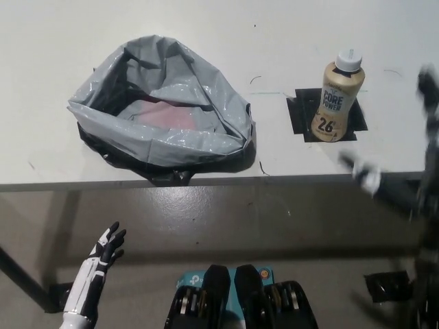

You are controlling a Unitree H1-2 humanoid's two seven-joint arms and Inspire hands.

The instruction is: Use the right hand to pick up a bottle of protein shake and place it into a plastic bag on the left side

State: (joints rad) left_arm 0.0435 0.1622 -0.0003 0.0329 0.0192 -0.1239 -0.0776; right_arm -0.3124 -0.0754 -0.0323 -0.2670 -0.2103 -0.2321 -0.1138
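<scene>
While your black right hand [411, 137] blurs by the table [274, 41] edge, grip unreadable, bottle [337, 96] upright, grey bag [161, 103] agape, white left hand [106, 248] spread, empty.

- Right hand [411, 137]: motion-blurred and cut by the right picture edge; finger posture unreadable.
- Left hand [103, 257]: forearm runs off the bottom edge (hand itself sharp, below the table).
- Plastic bag [161, 110]: interior partly hidden by folded rim; a pinkish patch inside, identity unclear.
- Bottle [337, 96]: small label print too fine to read.
- Black tape square [309, 110]: partly covered by the bottle.
</scene>
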